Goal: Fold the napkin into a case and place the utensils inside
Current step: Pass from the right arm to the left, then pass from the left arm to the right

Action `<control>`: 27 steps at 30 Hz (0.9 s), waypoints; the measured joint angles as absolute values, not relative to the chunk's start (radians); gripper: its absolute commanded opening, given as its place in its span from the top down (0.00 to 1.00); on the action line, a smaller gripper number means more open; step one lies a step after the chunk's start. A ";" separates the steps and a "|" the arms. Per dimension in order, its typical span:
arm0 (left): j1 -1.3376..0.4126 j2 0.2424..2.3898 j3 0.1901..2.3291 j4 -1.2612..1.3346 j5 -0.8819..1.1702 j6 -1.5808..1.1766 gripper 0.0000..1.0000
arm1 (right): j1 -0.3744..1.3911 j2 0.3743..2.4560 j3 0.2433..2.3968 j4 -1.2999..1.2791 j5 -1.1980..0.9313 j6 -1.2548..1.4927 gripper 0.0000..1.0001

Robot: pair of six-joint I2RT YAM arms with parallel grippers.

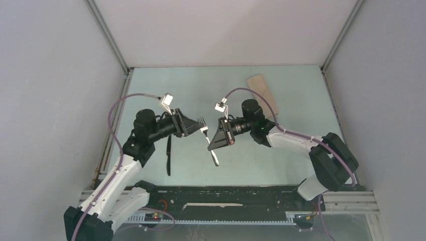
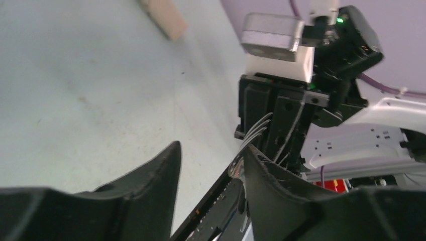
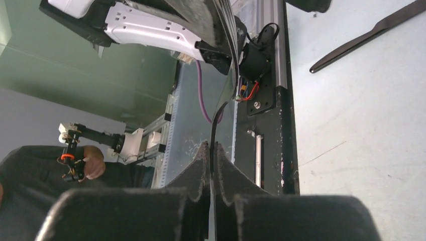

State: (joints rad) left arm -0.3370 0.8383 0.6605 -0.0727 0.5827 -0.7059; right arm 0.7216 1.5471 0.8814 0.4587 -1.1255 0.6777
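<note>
Silver fork (image 1: 215, 158) in the right pincer's (image 1: 210, 146) tight grip.

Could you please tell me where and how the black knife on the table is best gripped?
Probably mid-length, from straight above, jaws straddling its narrow width. The knife lies flat on the table, running near to far beside the left arm, so only its long edges offer purchase.
</note>
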 measured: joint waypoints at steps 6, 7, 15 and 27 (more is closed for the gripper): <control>-0.360 0.835 0.649 0.049 0.659 -0.752 0.68 | 0.719 1.514 0.880 0.394 -1.166 0.632 1.00; -0.367 0.834 0.649 0.062 0.663 -0.757 0.74 | 0.720 1.510 0.880 0.387 -1.169 0.628 1.00; -0.452 0.814 0.668 -0.031 0.538 -0.669 1.00 | 0.741 1.460 0.944 0.062 -1.048 0.504 0.54; -0.627 0.740 0.794 -0.279 0.132 -0.566 1.00 | 1.047 1.396 1.332 -0.542 0.014 0.353 0.38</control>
State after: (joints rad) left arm -0.6266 0.7399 0.7937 -0.2790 0.1318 -0.5655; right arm 1.0466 1.3960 1.3315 -0.5419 0.0135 0.3527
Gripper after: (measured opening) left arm 0.005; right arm 0.631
